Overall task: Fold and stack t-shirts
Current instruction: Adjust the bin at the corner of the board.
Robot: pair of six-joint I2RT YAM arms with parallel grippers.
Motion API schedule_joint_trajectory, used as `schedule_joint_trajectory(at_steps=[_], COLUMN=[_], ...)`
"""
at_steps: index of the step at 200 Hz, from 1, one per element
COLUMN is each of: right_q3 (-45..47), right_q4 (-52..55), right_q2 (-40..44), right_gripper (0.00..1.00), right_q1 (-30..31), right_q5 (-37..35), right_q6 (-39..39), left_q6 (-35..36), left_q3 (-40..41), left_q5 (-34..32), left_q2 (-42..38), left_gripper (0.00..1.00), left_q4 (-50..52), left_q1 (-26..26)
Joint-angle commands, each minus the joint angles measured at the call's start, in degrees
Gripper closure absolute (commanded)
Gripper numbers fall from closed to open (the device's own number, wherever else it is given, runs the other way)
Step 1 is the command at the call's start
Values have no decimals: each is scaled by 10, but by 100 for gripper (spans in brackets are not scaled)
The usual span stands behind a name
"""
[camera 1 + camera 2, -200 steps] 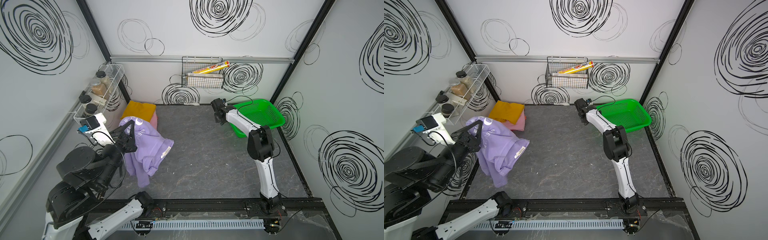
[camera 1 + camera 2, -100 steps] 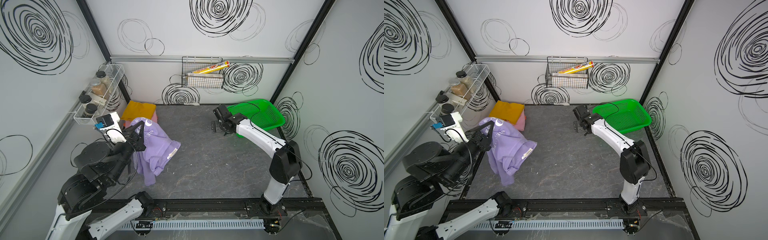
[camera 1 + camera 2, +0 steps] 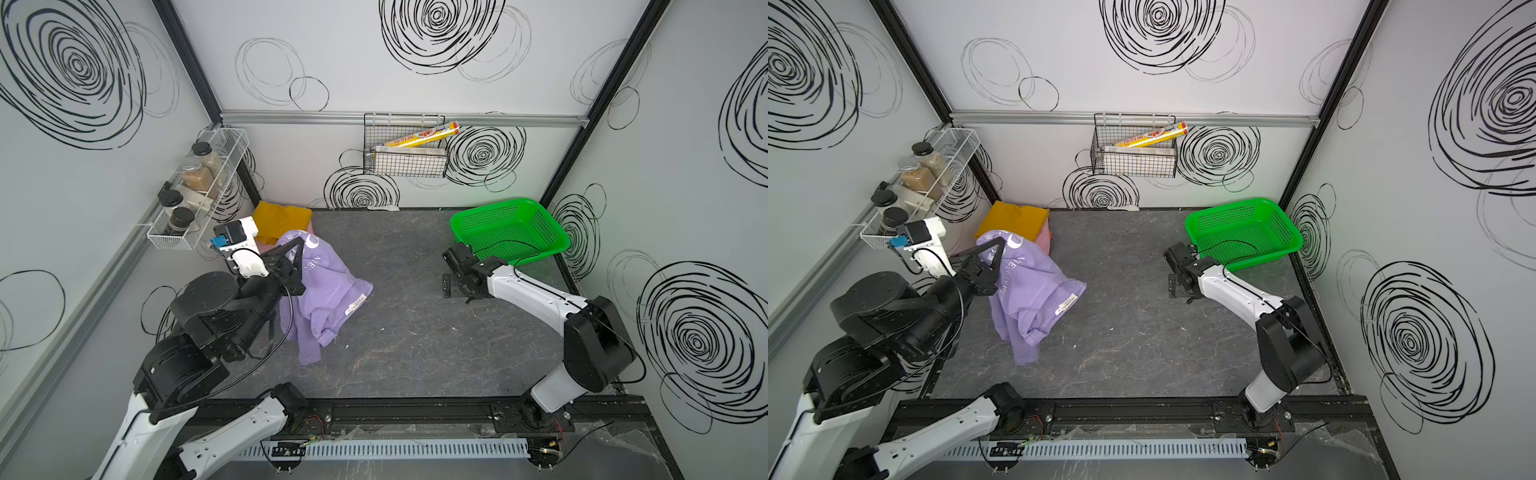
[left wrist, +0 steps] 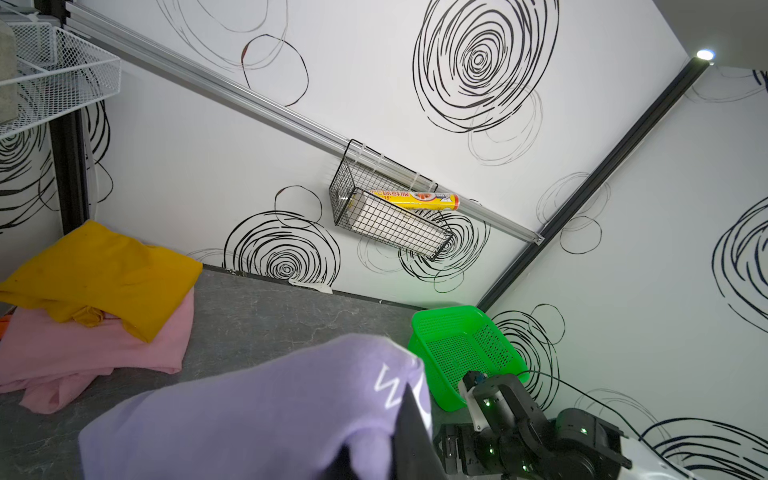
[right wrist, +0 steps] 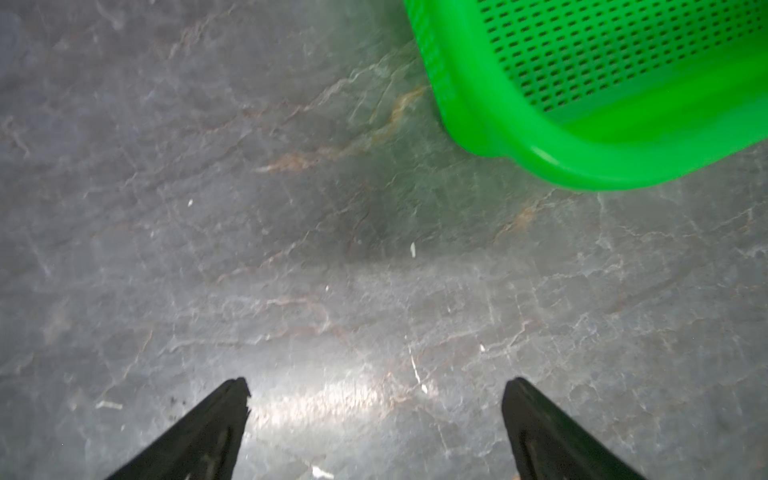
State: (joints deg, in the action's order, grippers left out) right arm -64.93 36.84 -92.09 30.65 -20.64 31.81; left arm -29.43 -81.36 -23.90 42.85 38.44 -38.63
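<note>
Lifted by one end, left of centre over dark stone-look tabletop [image 3: 415, 332]: lavender-purple cotton t-shirt with white lettering [image 3: 328, 291], pinched in left gripper [image 3: 299, 248], likely for spreading flat. Behind, folded mustard-yellow t-shirt [image 3: 281, 216] atop pink t-shirt [image 4: 104, 345]. Right gripper [image 5: 374, 388] wide, empty, beside green perforated plastic basket [image 3: 552, 245]; a second ago up at its rim.

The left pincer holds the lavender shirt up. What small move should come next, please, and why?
Probably bring the right pincer across toward the lavender shirt. It stands open and empty near the green basket, while the left pincer, shut on the shirt, holds it crumpled, its lower end on the table; a second grip could spread it.
</note>
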Motion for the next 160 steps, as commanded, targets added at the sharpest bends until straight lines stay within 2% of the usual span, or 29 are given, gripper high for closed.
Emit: schedule_joint_trajectory(at_steps=[1,18,28,51,71,85,98,130,160], right_q3=[-21,-76,-136,-281,-355,-382,-346,-161,-16], right_q4=[-82,-117,-116,-103,-96,-58,-48,-69,-122], right_q2=[-38,-99,-149,-244,-262,-252,-212,-55,103], right_gripper=[0,0,0,0,0,0,0,0,2], right_q1=[-51,-86,-105,-119,-119,-115,-100,7,94], right_q5=[-1,6,38,59,81,103,110,136,212], right_q6=[-54,-108,-139,-184,-197,-177,-164,-132,-50], left_q6=[-10,-13,-15,-20,-24,-25,-26,-21,-6], left_q3=[-1,-1,0,6,13,17,24,35,46], left_q5=[7,4,3,1,4,9,14,30,51], left_q2=[0,1,2,6,9,12,15,35,68], left_gripper=[100,100,100,100,100,100,100,100,100], left_q4=[-54,-49,-45,-38,-36,-39,-48,-78,-121], left_q1=[0,0,0,0,0,0,0,0,0])
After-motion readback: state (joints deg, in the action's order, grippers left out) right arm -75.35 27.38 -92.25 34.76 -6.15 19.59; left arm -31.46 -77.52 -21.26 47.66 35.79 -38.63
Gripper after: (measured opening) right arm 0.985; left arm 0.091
